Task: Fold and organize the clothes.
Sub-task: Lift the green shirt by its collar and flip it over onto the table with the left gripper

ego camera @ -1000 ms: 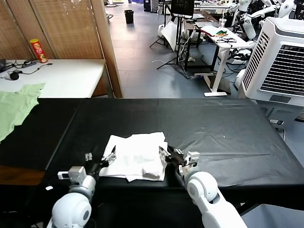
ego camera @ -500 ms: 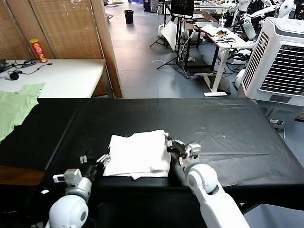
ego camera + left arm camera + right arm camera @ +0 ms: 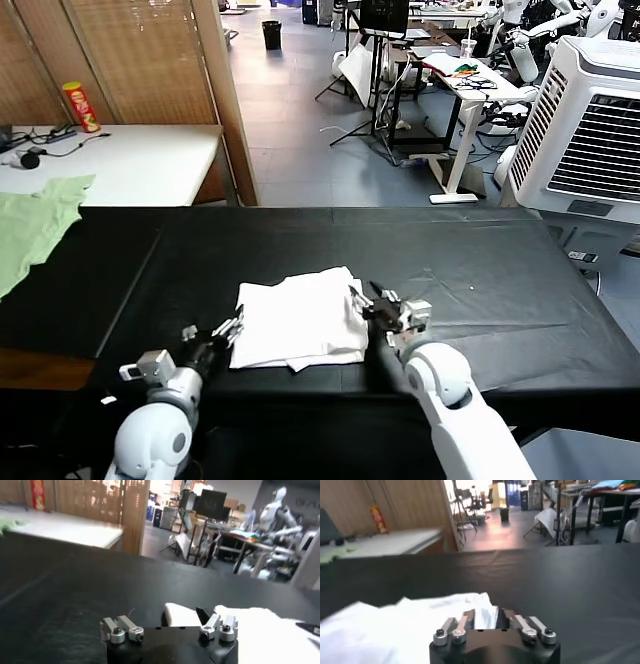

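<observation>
Both claws sit apart beside the folded white T-shirt [image 3: 300, 318] on my black counter [image 3: 480, 270]. Left claw [image 3: 228, 329] at its left edge, right claw [image 3: 368, 302] at its right edge; neither grips cloth.

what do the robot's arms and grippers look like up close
Both arms are glossy white with rounded ball-like joints. The left gripper and right gripper have black bodies and silver metal finger mounts with dark screws, seen in the wrist views. No markings or cables are visible.

Grey tiled floor [image 3: 300, 120] beyond a black table [image 3: 480, 270]. White side table [image 3: 130, 160] left. Bamboo screens [image 3: 140, 60] behind; white cooler [image 3: 590, 130] right.
</observation>
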Tool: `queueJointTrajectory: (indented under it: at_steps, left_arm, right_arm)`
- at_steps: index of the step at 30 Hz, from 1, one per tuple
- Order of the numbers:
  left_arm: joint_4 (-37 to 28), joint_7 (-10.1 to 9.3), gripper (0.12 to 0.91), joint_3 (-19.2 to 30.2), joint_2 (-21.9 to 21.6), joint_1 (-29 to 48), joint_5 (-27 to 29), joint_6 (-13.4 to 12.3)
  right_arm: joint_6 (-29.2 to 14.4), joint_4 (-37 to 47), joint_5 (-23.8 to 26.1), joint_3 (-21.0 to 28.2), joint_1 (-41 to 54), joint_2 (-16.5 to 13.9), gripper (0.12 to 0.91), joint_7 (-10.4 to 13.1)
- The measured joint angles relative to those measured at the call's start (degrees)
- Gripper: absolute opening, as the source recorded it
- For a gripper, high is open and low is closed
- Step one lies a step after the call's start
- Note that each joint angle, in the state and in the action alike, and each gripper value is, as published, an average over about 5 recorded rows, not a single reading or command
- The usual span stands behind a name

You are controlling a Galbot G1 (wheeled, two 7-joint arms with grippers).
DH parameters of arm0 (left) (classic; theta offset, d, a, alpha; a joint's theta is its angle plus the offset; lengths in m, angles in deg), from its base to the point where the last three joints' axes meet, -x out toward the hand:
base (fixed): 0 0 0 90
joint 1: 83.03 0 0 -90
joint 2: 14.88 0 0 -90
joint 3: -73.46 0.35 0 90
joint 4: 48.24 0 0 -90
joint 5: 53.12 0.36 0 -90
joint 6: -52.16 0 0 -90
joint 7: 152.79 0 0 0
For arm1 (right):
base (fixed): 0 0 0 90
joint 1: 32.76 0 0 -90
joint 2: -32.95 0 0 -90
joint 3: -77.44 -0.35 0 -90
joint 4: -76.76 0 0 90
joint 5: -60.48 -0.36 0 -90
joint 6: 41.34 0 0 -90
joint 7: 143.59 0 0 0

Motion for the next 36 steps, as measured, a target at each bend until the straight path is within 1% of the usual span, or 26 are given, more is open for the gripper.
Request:
queueJointTrajectory:
  at_steps: [1, 2, 4, 9, 15, 16, 18, 19, 20, 22, 23, 27, 29, 30, 33, 36]
  left_arm:
    - [-0.39, 0.0, 0.798, 0.03, 0.09, 0.15, -1.2, -0.11]
    - [-0.79, -0.02, 0.798, 0.05, 0.17, 0.26, -2.29, -0.21]
    - [-1.57, -0.16, 0.798, 0.06, 0.32, 0.36, -4.4, -0.41]
    - [-3.17, -0.66, 0.798, -0.16, 0.62, 0.31, -9.18, -0.64]
    - [-3.84, -0.98, 0.798, -0.25, 0.89, 0.35, -13.28, -0.19]
    - [-3.96, -1.04, 0.781, -0.24, 0.96, 0.41, -13.83, -0.08]
    - [-4.29, -1.14, 0.713, -0.21, 1.13, 0.56, -14.71, 0.11]
    - [-4.48, -1.17, 0.662, -0.19, 1.2, 0.62, -15.06, 0.18]
    - [-4.69, -1.19, 0.594, -0.17, 1.27, 0.7, -15.42, 0.27]
    - [-5.16, -1.25, 0.494, -0.14, 1.34, 0.89, -15.97, 0.52]
    - [-5.4, -1.29, 0.427, -0.12, 1.36, 1.01, -16.19, 0.66]
    - [-6.07, -1.57, 0.211, -0.15, 1.26, 1.6, -16.6, 0.94]
    - [-6.07, -1.67, 0.155, -0.25, 0.98, 1.87, -16.03, 1.01]
    - [-5.98, -1.7, 0.146, -0.34, 0.76, 2.01, -15.45, 1.12]
    - [-5.54, -1.46, 0.153, -0.9, -0.15, 2.41, -12.81, 1.91]
    - [-4.99, -1.11, 0.146, -1.98, -1.69, 2.63, -10.08, 3.46]
  right_arm:
    - [0.03, -1.47, -0.49, -0.58, -0.91, -0.44, 0.771, 0.14]
    - [0.05, -2.82, -0.89, -1.14, -1.78, -0.84, 0.785, 0.28]
    - [0.08, -5.28, -1.39, -2.17, -3.4, -1.41, 0.795, 0.48]
    - [0.14, -9.98, -1.55, -3.73, -6.61, -1.76, 0.798, 0.74]
    - [0.15, -12.23, -1.27, -4.26, -8.07, -1.7, 0.798, 1.03]
    - [0.14, -12.45, -1.22, -4.3, -8.19, -1.68, 0.798, 1.05]
    - [0.14, -12.79, -1.11, -4.4, -8.39, -1.64, 0.798, 1.07]
    - [0.14, -12.9, -1.05, -4.45, -8.47, -1.63, 0.798, 1.08]
    - [0.13, -13.0, -1.01, -4.52, -8.54, -1.62, 0.798, 1.1]
    - [0.11, -13.21, -0.93, -4.69, -8.68, -1.61, 0.798, 1.12]
    - [0.1, -13.32, -0.9, -4.77, -8.75, -1.59, 0.798, 1.13]
    - [0.0, -13.8, -0.55, -5.2, -9.12, -1.37, 0.798, 1.14]
    - [-0.14, -13.91, 0.0, -5.45, -9.38, -1.24, 0.798, 1.13]
    - [-0.18, -13.92, 0.43, -5.6, -9.54, -1.18, 0.798, 1.17]
    - [0.03, -13.59, 2.54, -6.16, -10.07, -0.96, 0.798, 1.66]
    - [0.95, -12.92, 5.31, -6.8, -10.56, -0.64, 0.798, 2.36]
